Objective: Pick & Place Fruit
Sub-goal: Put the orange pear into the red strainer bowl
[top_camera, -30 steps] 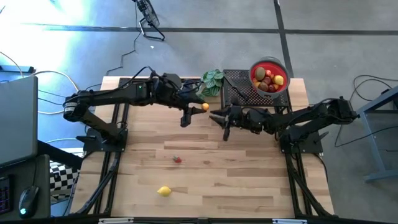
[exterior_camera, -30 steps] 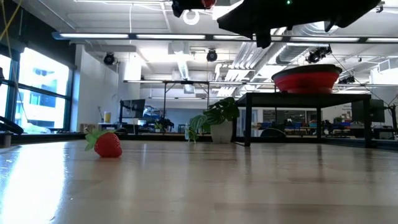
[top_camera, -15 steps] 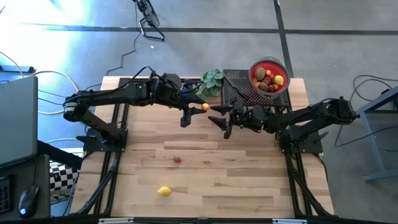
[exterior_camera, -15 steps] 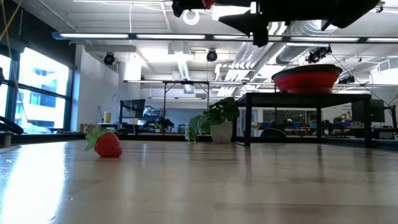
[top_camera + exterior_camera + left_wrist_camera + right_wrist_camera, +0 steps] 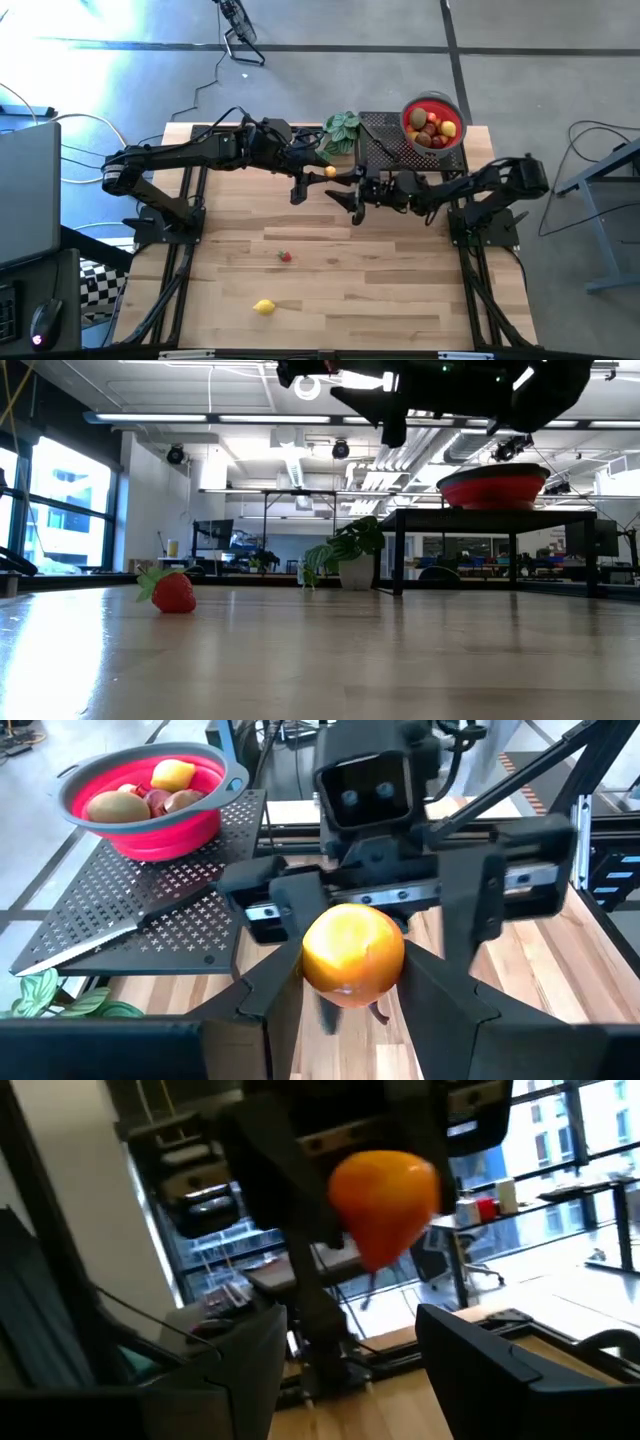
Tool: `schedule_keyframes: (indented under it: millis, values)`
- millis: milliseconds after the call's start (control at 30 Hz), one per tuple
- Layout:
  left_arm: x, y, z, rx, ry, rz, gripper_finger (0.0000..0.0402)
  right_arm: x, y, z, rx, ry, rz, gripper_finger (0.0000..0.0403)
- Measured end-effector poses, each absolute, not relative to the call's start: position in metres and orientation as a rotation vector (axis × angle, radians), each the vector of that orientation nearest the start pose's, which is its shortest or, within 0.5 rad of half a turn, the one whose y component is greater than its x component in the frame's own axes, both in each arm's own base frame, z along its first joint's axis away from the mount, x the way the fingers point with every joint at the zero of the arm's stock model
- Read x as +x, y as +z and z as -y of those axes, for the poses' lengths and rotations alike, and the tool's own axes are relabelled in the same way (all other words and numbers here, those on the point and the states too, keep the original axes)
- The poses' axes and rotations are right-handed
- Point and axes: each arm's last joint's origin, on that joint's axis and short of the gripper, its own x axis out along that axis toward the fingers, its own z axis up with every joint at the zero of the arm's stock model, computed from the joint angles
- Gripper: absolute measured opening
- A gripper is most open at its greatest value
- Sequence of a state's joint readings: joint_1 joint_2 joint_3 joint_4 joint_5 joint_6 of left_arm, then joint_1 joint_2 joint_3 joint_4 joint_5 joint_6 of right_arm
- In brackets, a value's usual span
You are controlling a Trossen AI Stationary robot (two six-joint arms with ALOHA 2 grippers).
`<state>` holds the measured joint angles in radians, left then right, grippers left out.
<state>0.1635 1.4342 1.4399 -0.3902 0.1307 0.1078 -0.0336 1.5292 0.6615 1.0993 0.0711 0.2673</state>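
Orange fruit [image 5: 352, 954], round and glossy, is seen clamped in the left pincer [image 5: 318, 176] above the surface [image 5: 400, 290], with the right pincer [image 5: 348, 190] held just beside it, fingers apart around nothing. Only the high view takes in a strawberry [image 5: 286, 257] and a lemon [image 5: 264, 307] lying well apart on the wood. The high and left wrist views show fruit heaped in the red bowl [image 5: 150, 830] on the black perforated rack [image 5: 120, 920].
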Motion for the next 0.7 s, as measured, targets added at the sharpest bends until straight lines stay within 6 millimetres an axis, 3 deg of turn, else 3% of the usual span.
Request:
schedule_keyframes:
  millis: [433, 700]
  values:
    - [0.316, 0.388, -0.049, 0.050, 0.020, -0.390, 0.0145, 0.313, 0.253, 0.019, 0.225, -0.045, 0.258, 0.0212]
    - [0.316, 0.388, -0.049, 0.051, 0.021, -0.389, 0.0145, 0.314, 0.250, 0.019, 0.226, -0.053, 0.230, 0.0152]
